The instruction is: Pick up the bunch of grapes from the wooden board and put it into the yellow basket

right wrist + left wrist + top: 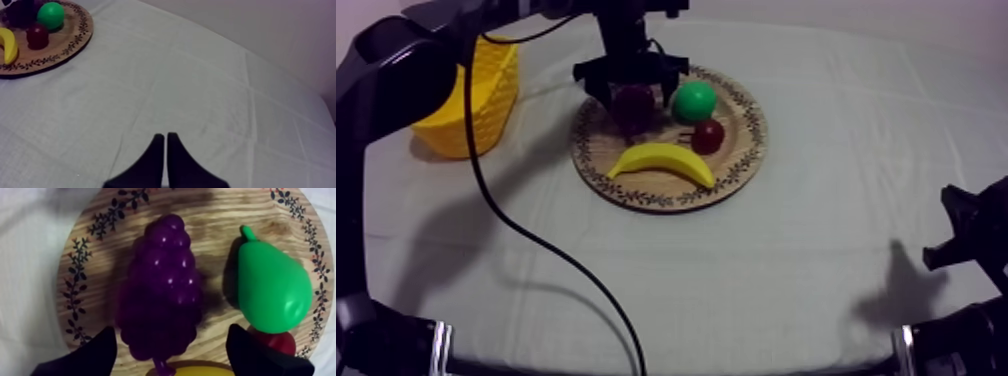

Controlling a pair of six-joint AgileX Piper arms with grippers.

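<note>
First, at the far left of the top view: a yellow basket [471, 95], upright on the grey-white cloth [786, 280], near the round wooden board [736, 170] but apart from it. Next to the right, the left gripper [633, 92], reaching in from the upper left and poised right over the board's far-left part. Spread wide, with the black fingers [95, 355] set one to each side of the bunch of grapes [162, 288] and nothing clamped between them; contact with the bunch impossible to judge. Grapes dark purple, lying flat on the wood, not in the basket, broad stem end toward the fingers and the banana [661, 160], narrow tip pointing the other way. Just right of the bunch, a green pear [272, 283], also lying on the board, close to the grapes yet apart, stalk turned away from the fingers. Tucked against the pear's rounded end, a small red fruit [708, 135]. Along the board's near side, the banana, curved, in front of the grapes and the red fruit. Finally, at the far right, the right gripper [165, 136], low over bare cloth and well apart from the board, fingers pressed together into a narrow wedge, holding nothing.
</note>
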